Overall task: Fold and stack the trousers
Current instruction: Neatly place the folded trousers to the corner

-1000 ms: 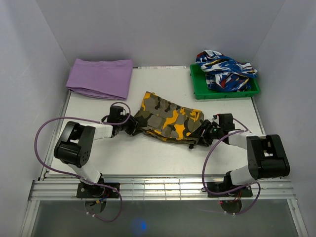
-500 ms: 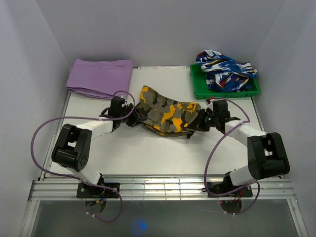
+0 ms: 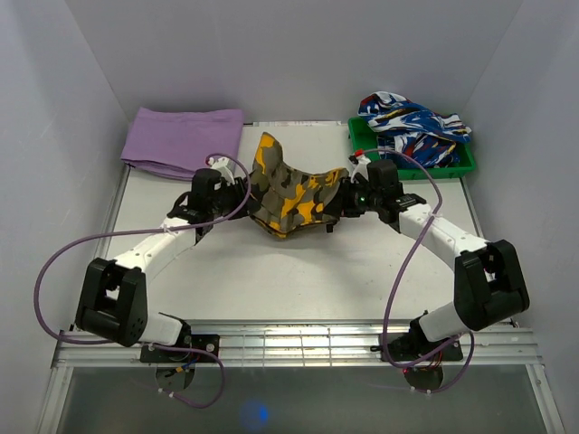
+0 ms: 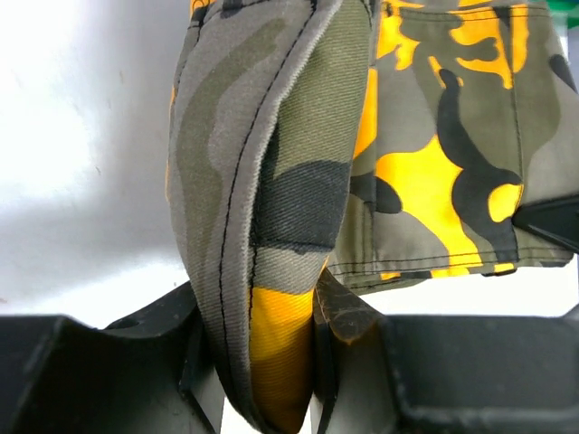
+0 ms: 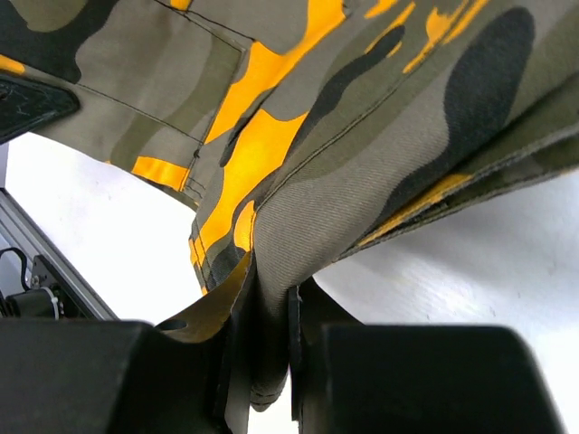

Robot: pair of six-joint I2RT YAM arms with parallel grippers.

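Here the white table [image 3: 298,280] fills the middle of the top view, with the two arms reaching from its near edge toward the far half. The left arm [image 3: 145,253] stretches far and right. The right arm [image 3: 443,235] stretches far and left, so that the two wrists face each other across the centre.

Between them hang the trousers [image 3: 289,190], a bunched camouflage bundle of olive, orange-yellow and black, at the centre of the table toward the far side. The cloth rises to a peak at its far left end and sags in a fold toward the near side. Whether that lowest fold touches the table cannot be told.

A plain purple cloth [image 3: 185,143] lies folded flat at the far left corner, well apart from the trousers. A green tray [image 3: 407,172] sits at the far right corner, holding a crumpled blue, white and red garment [image 3: 412,127].

The left gripper [image 3: 240,194] pinches the left end of the trousers; its wrist view shows a thick, seamed fold [image 4: 271,181] clamped between the two dark fingers [image 4: 267,362]. The right gripper [image 3: 355,194] is pressed onto the right end, its fingers [image 5: 267,334] squeezing a thinner fold of fabric [image 5: 362,136].
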